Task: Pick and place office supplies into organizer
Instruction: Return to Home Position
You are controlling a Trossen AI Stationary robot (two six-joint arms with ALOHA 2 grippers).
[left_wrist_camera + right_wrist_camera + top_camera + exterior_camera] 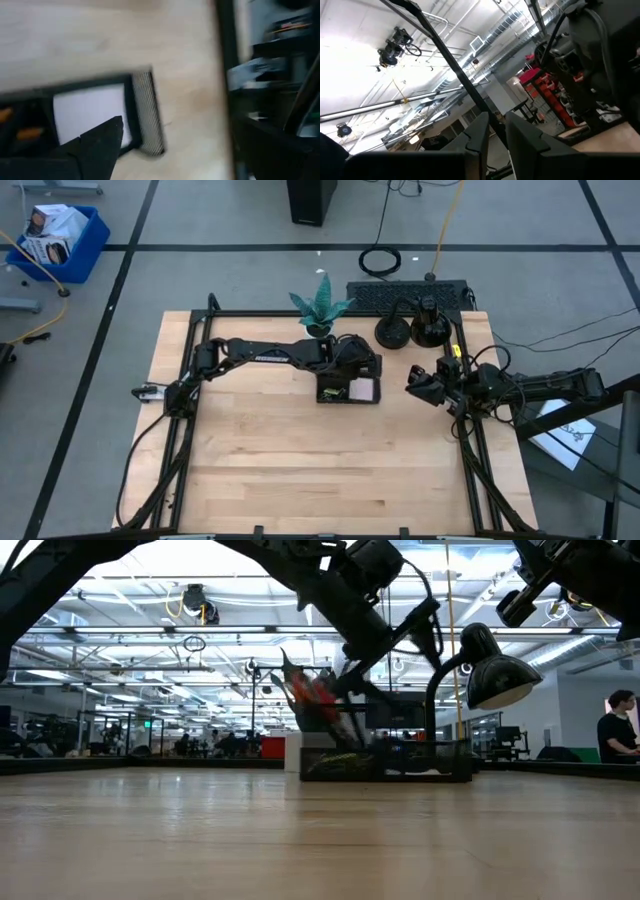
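Observation:
The black organizer stands on the wooden table, far of centre. A pink sticky-note pad lies in its right compartment. Orange pencils lie in the compartment beside it, and red scissors handles stick up out of the organizer. My left gripper hangs open just above the organizer, slanting down, with nothing between its fingers. One finger shows over the pad, next to the mesh wall. My right gripper is raised at the table's right edge, pointing up into the room, shut on nothing.
A potted green plant stands just beyond the organizer. A black keyboard lies at the far edge, with a desk lamp's round black base and head in front of it. The desk lamp rises right of the organizer. Bare wood lies toward the near edge.

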